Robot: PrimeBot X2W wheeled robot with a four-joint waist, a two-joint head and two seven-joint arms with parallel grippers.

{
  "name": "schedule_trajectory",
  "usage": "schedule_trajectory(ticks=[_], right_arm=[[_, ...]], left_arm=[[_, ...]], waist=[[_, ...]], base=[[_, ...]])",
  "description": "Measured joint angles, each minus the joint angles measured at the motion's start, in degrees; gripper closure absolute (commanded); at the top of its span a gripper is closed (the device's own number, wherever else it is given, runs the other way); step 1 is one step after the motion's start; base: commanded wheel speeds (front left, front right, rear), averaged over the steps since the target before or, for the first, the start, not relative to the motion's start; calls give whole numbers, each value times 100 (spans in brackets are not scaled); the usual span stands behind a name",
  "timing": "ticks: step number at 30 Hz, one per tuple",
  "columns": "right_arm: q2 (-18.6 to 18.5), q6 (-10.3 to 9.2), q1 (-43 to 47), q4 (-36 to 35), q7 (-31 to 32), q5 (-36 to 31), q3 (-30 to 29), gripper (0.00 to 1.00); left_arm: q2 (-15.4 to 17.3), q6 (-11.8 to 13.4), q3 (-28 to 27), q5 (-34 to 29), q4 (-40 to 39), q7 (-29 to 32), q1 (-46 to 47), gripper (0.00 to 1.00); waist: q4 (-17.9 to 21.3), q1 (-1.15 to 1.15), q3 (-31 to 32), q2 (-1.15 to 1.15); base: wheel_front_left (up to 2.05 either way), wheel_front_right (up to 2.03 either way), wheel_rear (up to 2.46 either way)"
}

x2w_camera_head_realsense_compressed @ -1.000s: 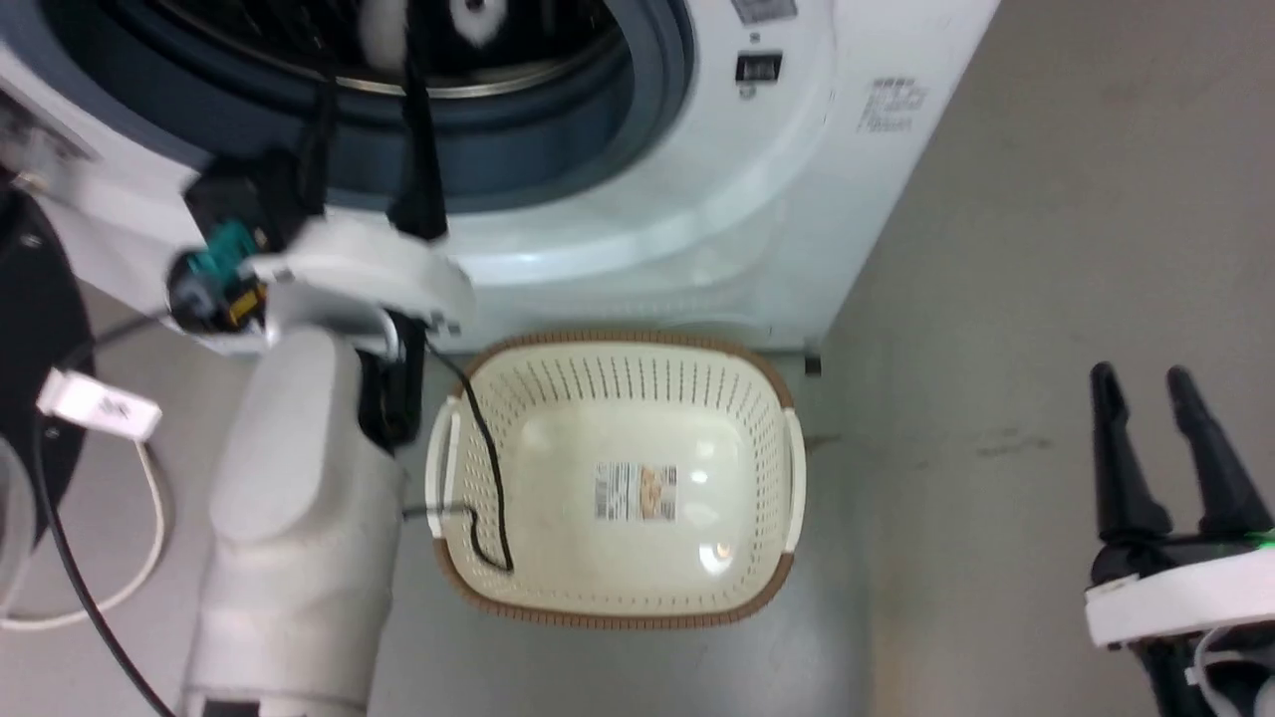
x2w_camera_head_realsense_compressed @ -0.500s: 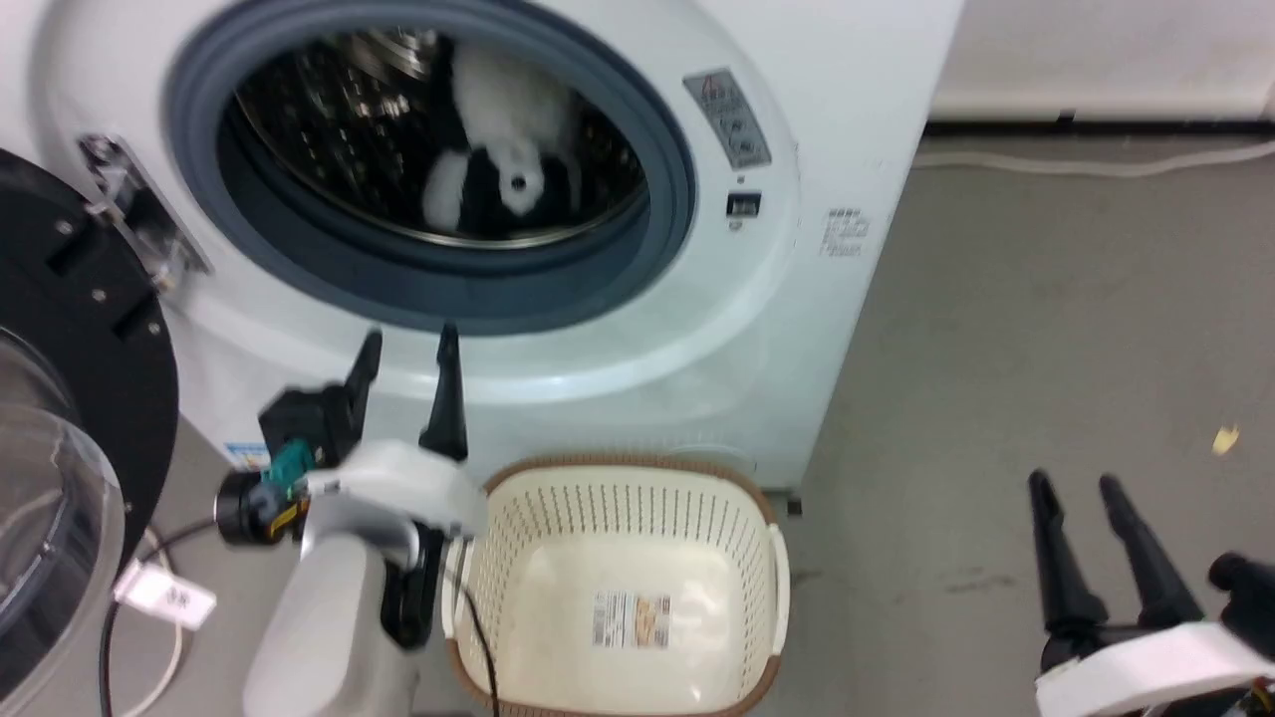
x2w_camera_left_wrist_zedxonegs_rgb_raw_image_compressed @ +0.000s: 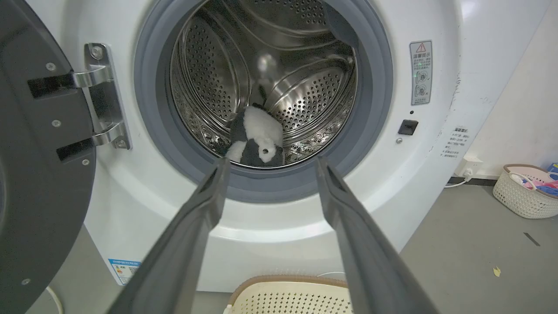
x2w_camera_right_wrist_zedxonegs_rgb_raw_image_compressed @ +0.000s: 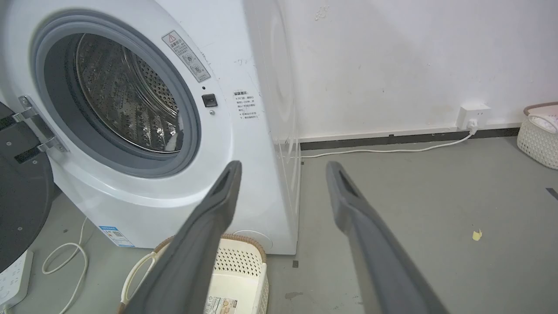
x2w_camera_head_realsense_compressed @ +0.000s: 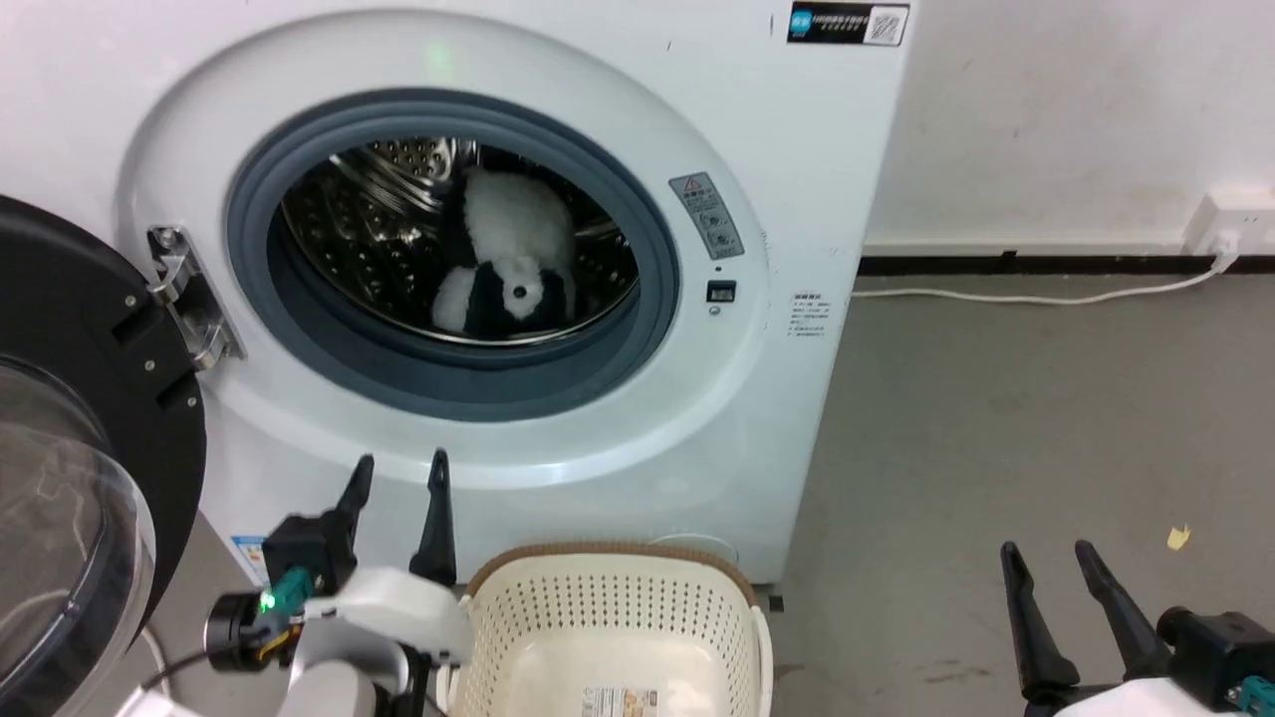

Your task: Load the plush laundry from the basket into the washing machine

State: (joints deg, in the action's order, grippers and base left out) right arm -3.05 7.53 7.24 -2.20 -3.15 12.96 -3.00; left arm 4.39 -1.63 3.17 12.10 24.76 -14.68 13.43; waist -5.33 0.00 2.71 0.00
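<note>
Left gripper [x2w_camera_head_realsense_compressed: 400,464] hangs spread wide and holding nothing, just above the left end of the basket's rim, its fingers aimed at the lower front of the washer. The right gripper [x2w_camera_head_realsense_compressed: 1048,550] is equally wide and unladen, over bare floor [x2w_camera_head_realsense_compressed: 996,418] well to the right of the machine. The white front-loading washing machine [x2w_camera_head_realsense_compressed: 787,149] stands on that grey floor against a white wall [x2w_camera_head_realsense_compressed: 1076,110]. Its black-framed glass door [x2w_camera_head_realsense_compressed: 60,478] is swung fully open to the left on a metal hinge [x2w_camera_head_realsense_compressed: 189,299]. Inside the grey-rimmed porthole [x2w_camera_head_realsense_compressed: 657,299] the perforated steel drum [x2w_camera_head_realsense_compressed: 388,229] gleams. At the foot of the washer, directly below the porthole, stands the cream perforated basket [x2w_camera_head_realsense_compressed: 608,553] with its brown woven-look rim, a printed label [x2w_camera_head_realsense_compressed: 620,700] on its bare inner bottom. The panda soft toy [x2w_camera_head_realsense_compressed: 513,259] lies on the bottom of the drum, close behind the front lip, its white body up and its black limbs below. In the left wrist view a second small basket [x2w_camera_left_wrist_zedxonegs_rgb_raw_image_compressed: 523,200] sits on the floor by the wall. A white cable [x2w_camera_head_realsense_compressed: 1036,297] runs along the skirting to a wall socket [x2w_camera_head_realsense_compressed: 1230,224], and a small yellow scrap [x2w_camera_head_realsense_compressed: 1178,538] lies on the floor near the right gripper.
</note>
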Motion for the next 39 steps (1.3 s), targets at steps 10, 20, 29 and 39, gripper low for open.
schedule_trajectory(ticks=[10,20,29,39], right_arm=[[1,0,123,178,-74,-133,38,0],[2,0,181,304,-230,-166,111,0],[2,0,197,386,-259,-162,174,0],[2,0,196,394,-259,-127,183,0]], left_arm=[[65,53,100,10,-600,135,-854,0],[101,204,91,97,-1195,313,-1472,0],[51,307,187,146,-1529,382,-1829,0],[54,358,230,169,-1634,379,-1849,0]], waist=[[132,0,221,0],[183,0,257,0],[193,0,299,0],[198,0,238,0]], base=[[0,0,0],[0,0,0],[0,0,0],[0,0,0]])
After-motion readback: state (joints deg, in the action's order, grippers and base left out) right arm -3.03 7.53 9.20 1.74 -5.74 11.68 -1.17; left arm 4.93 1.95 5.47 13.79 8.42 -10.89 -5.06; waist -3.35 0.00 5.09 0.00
